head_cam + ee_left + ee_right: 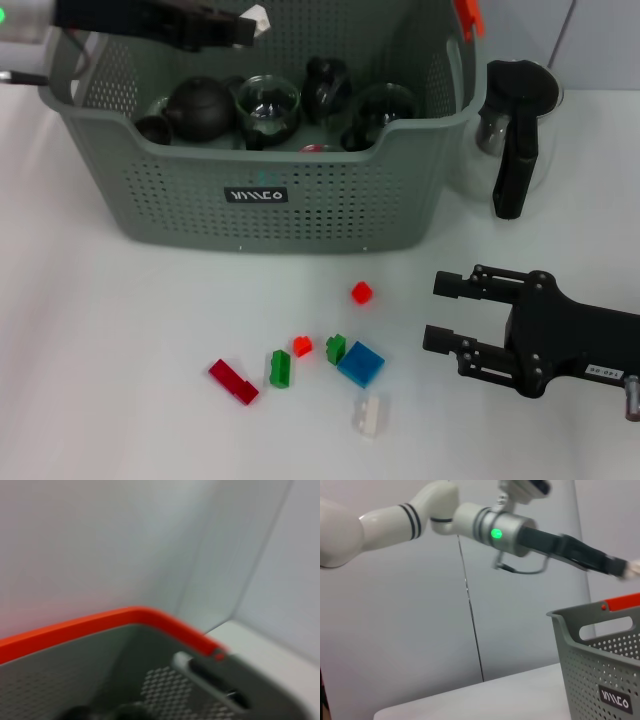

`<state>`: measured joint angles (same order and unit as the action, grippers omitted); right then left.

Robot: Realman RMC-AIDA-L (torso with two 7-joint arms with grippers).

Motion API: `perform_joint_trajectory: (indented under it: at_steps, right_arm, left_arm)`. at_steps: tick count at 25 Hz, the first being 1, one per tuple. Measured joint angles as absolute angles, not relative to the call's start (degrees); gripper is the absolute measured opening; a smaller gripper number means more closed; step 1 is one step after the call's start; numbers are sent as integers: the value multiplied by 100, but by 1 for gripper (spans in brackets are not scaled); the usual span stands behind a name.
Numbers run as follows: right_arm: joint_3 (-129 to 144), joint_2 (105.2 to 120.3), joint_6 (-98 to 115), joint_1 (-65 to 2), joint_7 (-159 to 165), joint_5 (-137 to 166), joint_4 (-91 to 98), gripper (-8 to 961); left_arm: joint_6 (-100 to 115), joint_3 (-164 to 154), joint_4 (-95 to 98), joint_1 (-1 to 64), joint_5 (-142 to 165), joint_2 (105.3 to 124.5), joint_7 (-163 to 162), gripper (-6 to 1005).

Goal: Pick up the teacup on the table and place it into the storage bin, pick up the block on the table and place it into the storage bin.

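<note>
The grey perforated storage bin (200,200) stands at the back of the table, with a glass teacup (268,105) and dark teapots inside. High over the middle of the bin, my left gripper (250,22) is shut on a small white block (258,16). The right wrist view shows that same left gripper (620,569) from the side, above the storage bin (600,675). Several blocks lie loose in front of the bin, among them a red block (361,292), a blue block (360,363) and a white block (370,414). My right gripper (440,312) hovers open at the lower right, just right of them.
A glass jug with a black handle (515,150) stands right of the bin. Orange handle clips (468,15) sit on the bin's rim (125,617). Green blocks (280,368) and a long red block (233,381) lie among the loose pieces.
</note>
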<state>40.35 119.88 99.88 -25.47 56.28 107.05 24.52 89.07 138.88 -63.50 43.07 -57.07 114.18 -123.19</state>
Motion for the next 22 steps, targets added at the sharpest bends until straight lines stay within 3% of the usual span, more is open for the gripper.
perform_joint_trajectory:
  at_steps: [9, 15, 19, 21, 22]
  right_arm:
    - [4040, 11991, 9994, -2556, 5625, 10687, 2452, 624]
    - [4023, 11997, 9995, -2558, 5624, 10680, 2452, 625]
    - [4024, 11997, 9994, -2558, 5627, 10678, 2452, 625]
    - [4024, 11995, 9997, -2557, 5629, 10676, 2452, 625]
    - [4024, 11992, 9993, -2554, 5629, 10676, 2452, 625]
  left_arm:
    - [6942, 12517, -5499, 4802, -4284, 11596, -13030, 206]
    - [6595, 12448, -5584, 4857, -3801, 11881, -13116, 213]
    - [7023, 12530, -6704, 4376, -4044, 12132, -12989, 401]
    - [7543, 12643, -7551, 3836, -4556, 12288, -12647, 482]
    - [7543, 12643, -7551, 3836, -4556, 12288, -12647, 515]
